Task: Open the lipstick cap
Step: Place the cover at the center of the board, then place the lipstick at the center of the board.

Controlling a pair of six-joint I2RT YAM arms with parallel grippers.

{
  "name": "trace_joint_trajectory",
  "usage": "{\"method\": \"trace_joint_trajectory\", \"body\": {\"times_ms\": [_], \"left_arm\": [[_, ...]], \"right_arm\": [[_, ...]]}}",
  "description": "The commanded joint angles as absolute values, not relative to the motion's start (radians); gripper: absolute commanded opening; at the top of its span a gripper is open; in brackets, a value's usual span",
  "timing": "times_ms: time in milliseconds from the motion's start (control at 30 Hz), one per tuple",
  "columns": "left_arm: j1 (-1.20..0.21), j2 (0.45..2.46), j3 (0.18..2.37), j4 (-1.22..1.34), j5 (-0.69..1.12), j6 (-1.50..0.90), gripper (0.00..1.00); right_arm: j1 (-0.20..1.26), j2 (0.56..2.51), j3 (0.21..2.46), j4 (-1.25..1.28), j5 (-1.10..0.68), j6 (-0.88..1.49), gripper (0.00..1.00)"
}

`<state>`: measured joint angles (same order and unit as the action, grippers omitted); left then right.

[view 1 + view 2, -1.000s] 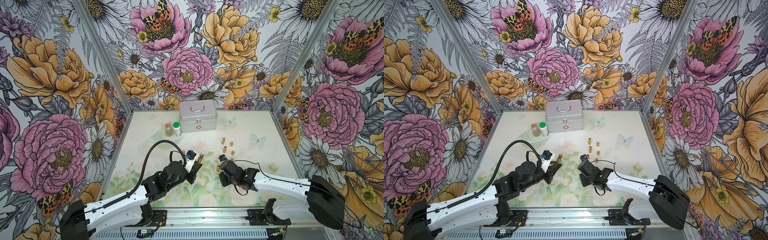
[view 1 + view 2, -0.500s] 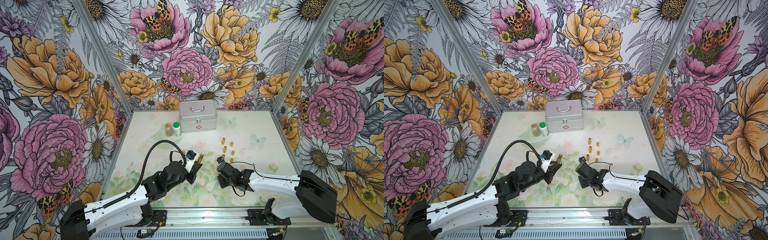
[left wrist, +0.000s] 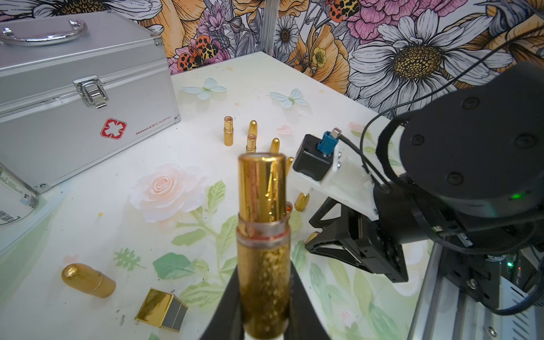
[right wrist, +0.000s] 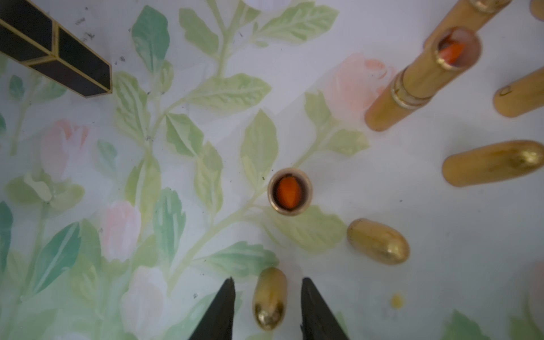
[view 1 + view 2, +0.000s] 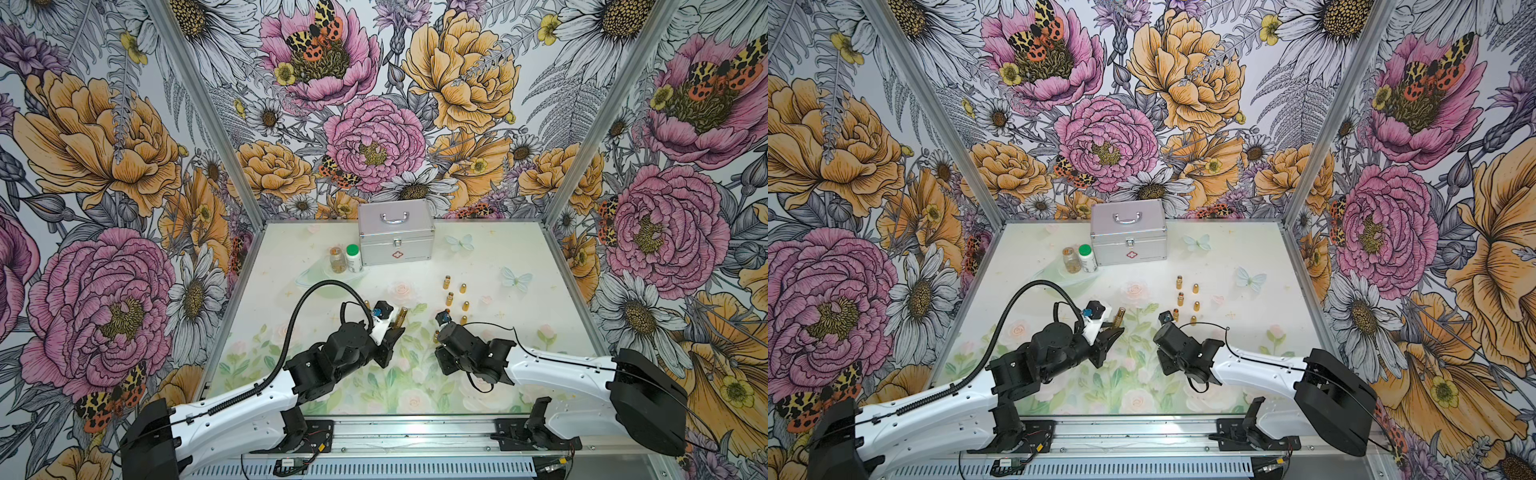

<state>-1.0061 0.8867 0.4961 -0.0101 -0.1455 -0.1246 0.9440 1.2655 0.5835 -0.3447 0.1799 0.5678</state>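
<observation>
My left gripper (image 3: 263, 273) is shut on the lower body of a gold lipstick (image 3: 262, 235), held tilted above the table; both top views show this lipstick (image 5: 401, 316) (image 5: 1118, 316). It carries no cap and its shiny inner tube is bare. My right gripper (image 4: 267, 284) is open just above the table. A gold bullet-shaped cap (image 4: 269, 297) rests on the table between its fingers, with a gap on each side. In a top view the right gripper (image 5: 436, 337) points down near the middle of the table.
A silver case (image 5: 395, 237) and two small bottles (image 5: 345, 259) stand at the back. Several gold lipsticks and caps (image 5: 455, 297) stand right of centre, one open lipstick (image 4: 290, 191) showing orange. A gold cap (image 3: 88, 279) and a square black-and-gold lipstick (image 3: 162, 307) lie near the left gripper.
The right gripper's jaws have opened and let go of the gold cap, and that arm has shifted slightly. The left arm holds still with the lipstick.
</observation>
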Motion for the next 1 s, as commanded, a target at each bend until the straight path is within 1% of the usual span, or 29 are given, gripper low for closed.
{"method": "trace_joint_trajectory", "body": {"times_ms": [0,167,333,500,767,967], "left_arm": [[-1.014,0.883,0.495,0.019,-0.135,-0.126,0.0],[-1.015,0.896,0.508,0.018,-0.122,-0.123,0.0],[-1.019,0.921,0.527,0.02,-0.109,-0.12,0.0],[-1.029,0.939,0.54,0.021,-0.108,-0.109,0.0],[-1.05,0.958,0.564,0.025,-0.115,-0.091,0.0],[-1.075,0.972,0.584,0.033,-0.132,-0.079,0.0]], "right_arm": [[0.952,1.198,0.661,-0.437,0.184,0.575,0.42],[0.947,1.108,0.762,-0.542,0.151,0.561,0.46],[0.936,1.084,0.887,-0.558,0.02,0.576,0.49],[0.929,1.101,0.986,-0.555,-0.117,0.589,0.52],[0.922,1.134,1.015,-0.467,-0.232,0.662,0.54],[0.909,1.18,1.03,-0.409,-0.288,0.719,0.52]]}}
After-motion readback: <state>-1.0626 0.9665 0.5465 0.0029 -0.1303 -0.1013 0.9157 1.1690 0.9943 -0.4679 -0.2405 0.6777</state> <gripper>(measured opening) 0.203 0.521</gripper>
